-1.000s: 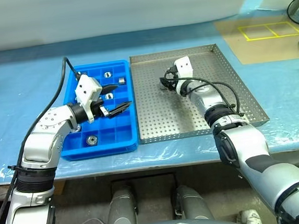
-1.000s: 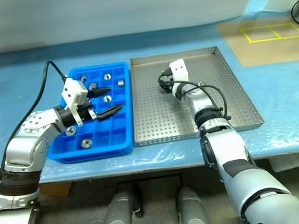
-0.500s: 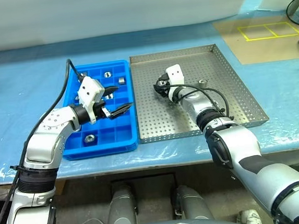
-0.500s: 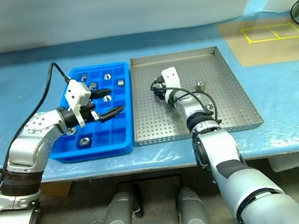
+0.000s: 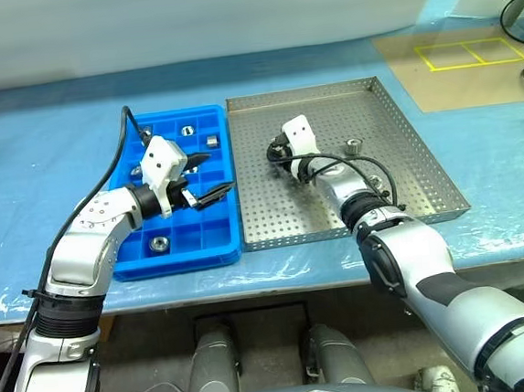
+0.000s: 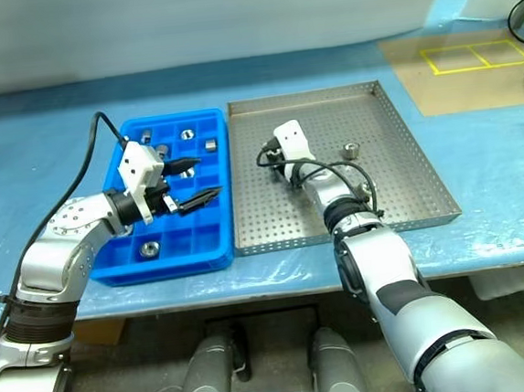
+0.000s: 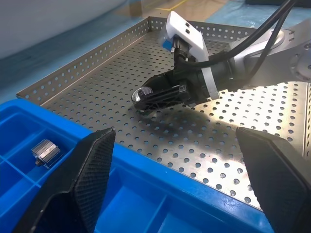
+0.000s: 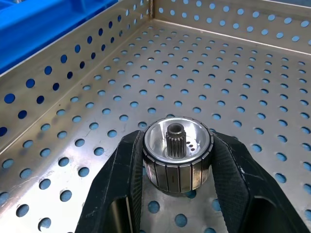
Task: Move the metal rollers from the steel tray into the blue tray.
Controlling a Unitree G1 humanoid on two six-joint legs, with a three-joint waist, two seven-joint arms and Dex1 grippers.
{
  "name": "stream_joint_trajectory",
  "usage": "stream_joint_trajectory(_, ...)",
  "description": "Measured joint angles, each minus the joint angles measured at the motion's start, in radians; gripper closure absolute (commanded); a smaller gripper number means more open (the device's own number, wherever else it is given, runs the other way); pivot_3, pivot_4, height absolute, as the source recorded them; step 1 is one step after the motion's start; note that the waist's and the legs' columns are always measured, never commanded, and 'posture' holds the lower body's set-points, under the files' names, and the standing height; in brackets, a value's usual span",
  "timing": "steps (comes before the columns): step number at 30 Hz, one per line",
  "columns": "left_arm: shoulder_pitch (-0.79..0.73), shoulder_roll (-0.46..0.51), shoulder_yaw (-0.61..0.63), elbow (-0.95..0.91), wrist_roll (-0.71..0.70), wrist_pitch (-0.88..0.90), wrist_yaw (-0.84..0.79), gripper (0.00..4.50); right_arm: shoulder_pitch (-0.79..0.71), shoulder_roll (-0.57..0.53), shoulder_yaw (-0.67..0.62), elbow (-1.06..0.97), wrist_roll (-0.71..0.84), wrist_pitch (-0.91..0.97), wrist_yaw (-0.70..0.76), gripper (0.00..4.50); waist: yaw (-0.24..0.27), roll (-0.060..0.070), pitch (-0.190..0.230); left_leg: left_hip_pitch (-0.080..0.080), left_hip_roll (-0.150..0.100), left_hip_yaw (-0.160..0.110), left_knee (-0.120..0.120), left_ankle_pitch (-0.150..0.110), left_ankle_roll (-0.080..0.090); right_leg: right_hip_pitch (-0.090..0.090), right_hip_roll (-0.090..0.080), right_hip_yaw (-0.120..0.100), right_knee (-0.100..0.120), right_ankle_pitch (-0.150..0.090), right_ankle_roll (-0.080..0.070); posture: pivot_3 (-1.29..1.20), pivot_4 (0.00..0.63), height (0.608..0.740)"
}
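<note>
One roller [image 8: 177,154] was held between the right tool [image 5: 279,148] fingers, low over the steel tray [image 5: 407,170] floor. Another roller [image 5: 354,146] lay beside. The left tool [image 5: 207,175] stood wide above the blue tray [image 5: 219,246], on the blue desk [image 5: 46,141].

My right claw [image 8: 177,167] is clamped tight, its two black fingers [image 8: 121,184] pressing from either side, arm stretched toward eleven o'clock. My left claw [image 5: 207,175] hangs level, fingers spread wide, pointing toward three o'clock.
</note>
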Motion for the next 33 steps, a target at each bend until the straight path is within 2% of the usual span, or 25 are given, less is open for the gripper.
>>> stream_joint_trajectory(3,0.000,0.021,0.013,0.004,-0.012,-0.002,-0.017,0.25,0.020,-0.010,0.003,-0.114,0.027,0.028,0.134,2.90,-0.003,0.000,0.000,-0.002,0.001,0.000,0.000,0.000,0.001,-0.002,0.001,0.000,0.000,0.000,0.000,-0.02,0.150,0.740)
stream_joint_trajectory(8,0.000,0.153,0.125,0.097,-0.018,-0.018,-0.078,0.25,0.141,-0.060,0.078,-0.640,0.135,0.226,0.460,2.90,0.003,0.000,0.000,-0.004,0.005,-0.003,-0.001,0.001,0.005,-0.004,0.007,-0.002,-0.001,0.001,-0.001,0.03,0.150,0.740)
stream_joint_trajectory(10,0.012,0.196,0.155,0.112,-0.012,-0.040,-0.100,0.25,0.179,-0.087,0.124,-0.799,0.169,0.312,0.557,2.90,0.009,0.000,0.000,-0.003,0.005,-0.003,-0.002,0.001,0.004,-0.002,0.007,-0.002,-0.002,0.001,-0.001,0.04,0.150,0.740)
stream_joint_trajectory(12,0.030,0.218,0.161,0.122,0.001,-0.061,-0.110,0.25,0.207,-0.090,0.172,-0.871,0.182,0.361,0.618,2.90,0.012,0.000,0.000,-0.002,0.005,-0.003,-0.002,-0.001,0.001,-0.002,0.007,-0.002,-0.002,0.000,-0.001,0.06,0.150,0.740)
stream_joint_trajectory(15,0.071,0.212,0.162,0.118,0.001,-0.064,-0.109,0.25,0.220,-0.055,0.236,-0.829,0.155,0.361,0.618,2.90,0.016,-0.001,0.000,-0.002,0.005,-0.003,-0.002,0.001,-0.001,-0.002,0.006,-0.002,-0.002,0.001,-0.003,0.08,0.150,0.740)
stream_joint_trajectory(22,0.144,0.194,0.171,0.032,-0.013,-0.042,-0.073,0.25,0.149,-0.003,0.238,-0.628,0.113,0.295,0.540,2.90,0.035,0.000,0.000,0.000,0.005,-0.003,-0.003,0.002,-0.004,-0.001,0.006,-0.001,-0.001,0.002,-0.005,0.10,0.150,0.740)
stream_joint_trajectory(30,0.153,0.165,0.170,0.004,-0.025,-0.015,-0.037,0.25,0.172,0.025,0.249,-0.603,0.096,0.273,0.547,2.90,0.035,0.000,0.000,-0.001,0.005,-0.003,-0.004,0.002,-0.003,-0.002,0.007,-0.002,-0.001,0.002,-0.005,0.08,0.150,0.740)
stream_joint_trajectory(33,0.144,0.158,0.164,0.005,-0.025,-0.015,-0.036,0.25,0.184,0.026,0.255,-0.601,0.073,0.262,0.524,1.84,0.035,0.000,0.000,-0.001,0.005,-0.003,-0.004,0.002,-0.004,-0.002,0.007,-0.001,-0.001,0.002,-0.005,0.07,0.150,0.740)
